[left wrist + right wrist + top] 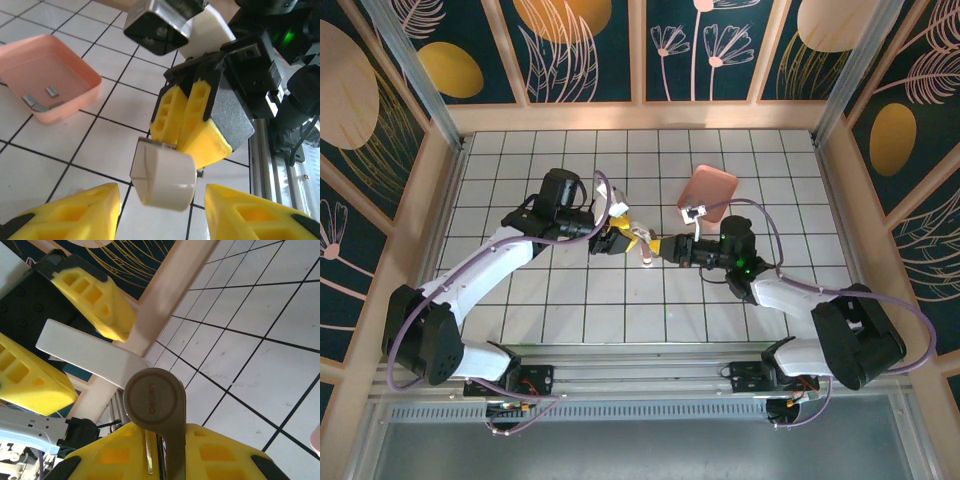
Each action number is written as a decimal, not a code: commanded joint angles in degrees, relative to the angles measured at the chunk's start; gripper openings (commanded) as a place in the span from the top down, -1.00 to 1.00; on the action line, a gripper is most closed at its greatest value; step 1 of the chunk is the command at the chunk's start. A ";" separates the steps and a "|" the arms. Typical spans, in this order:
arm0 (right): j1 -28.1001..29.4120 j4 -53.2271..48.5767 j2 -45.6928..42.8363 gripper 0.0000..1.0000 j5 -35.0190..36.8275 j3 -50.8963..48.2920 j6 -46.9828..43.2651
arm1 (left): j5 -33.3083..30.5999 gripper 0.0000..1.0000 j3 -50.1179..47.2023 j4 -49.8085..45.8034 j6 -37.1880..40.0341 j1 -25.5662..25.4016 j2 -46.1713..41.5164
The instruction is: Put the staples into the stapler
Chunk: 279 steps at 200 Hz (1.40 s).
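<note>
The stapler (645,246) hangs above the tiles between both grippers. My right gripper (165,455) is shut on its pale body just below the round hinge (154,400). The white lid (85,352) swings out from that hinge toward my left gripper (161,194). The left fingers (75,215) stand on either side of the lid's end (165,172), with a gap showing on each side. Small silver-grey staples (36,102) lie in the pink tray (75,62). In the top view my left gripper (620,238) and right gripper (665,248) face each other.
The salmon-pink tray (710,190) sits on the white tiled floor just behind the right arm. Wooden walls and metal posts fence the workspace on three sides. Purple cables loop off both arms.
</note>
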 commanded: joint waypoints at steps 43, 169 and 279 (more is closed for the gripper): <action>0.50 5.69 1.14 0.72 -2.17 0.18 2.27 | 1.89 0.37 2.50 3.19 0.65 -1.20 2.33; -6.61 -13.72 -12.55 -0.06 2.97 -1.23 -2.89 | -8.00 1.00 13.46 -5.12 2.25 -4.04 11.07; -26.58 -44.05 -22.79 -0.06 5.62 2.04 -4.69 | -21.50 1.00 33.24 -21.14 8.31 -13.63 34.43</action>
